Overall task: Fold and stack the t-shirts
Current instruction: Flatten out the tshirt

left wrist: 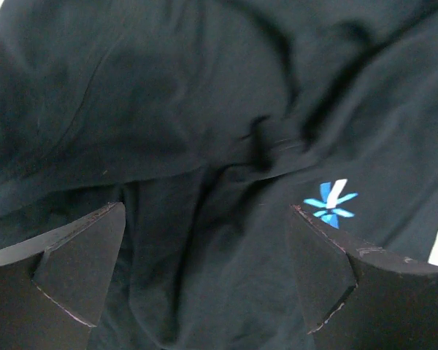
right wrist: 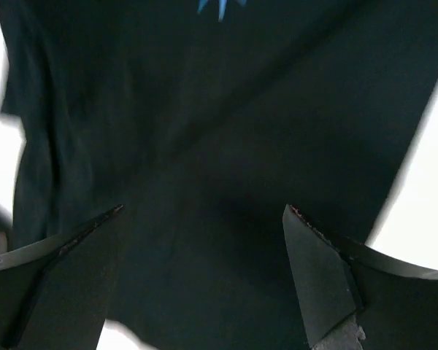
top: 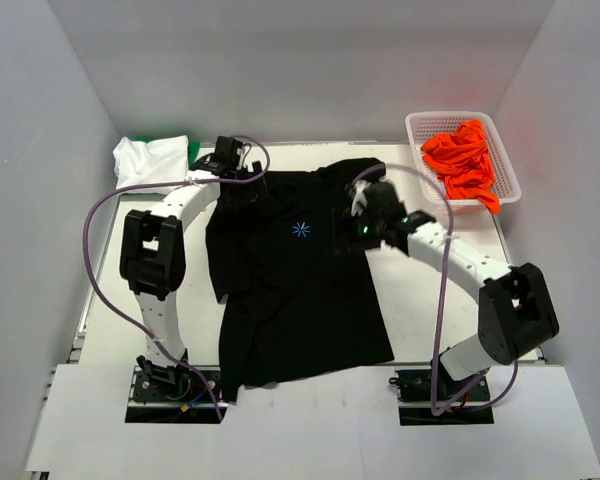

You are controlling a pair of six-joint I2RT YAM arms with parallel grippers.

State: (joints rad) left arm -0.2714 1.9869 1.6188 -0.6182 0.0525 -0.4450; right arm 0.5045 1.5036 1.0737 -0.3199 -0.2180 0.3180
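Left gripper (left wrist: 206,210) and right gripper (right wrist: 203,210) are hanging open-jawed over black shirt (top: 300,290), centre frame; soft limp cloth, probably pinching best at edges

L gripper (left wrist: 206,211) wide open, R gripper (right wrist: 203,211) wide open

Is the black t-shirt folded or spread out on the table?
Spread out. The black t-shirt lies flat on the table, with its blue logo facing up.

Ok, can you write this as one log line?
black t-shirt: unfolded on table | left gripper: open over it | right gripper: open over it | orange t-shirts: in basket
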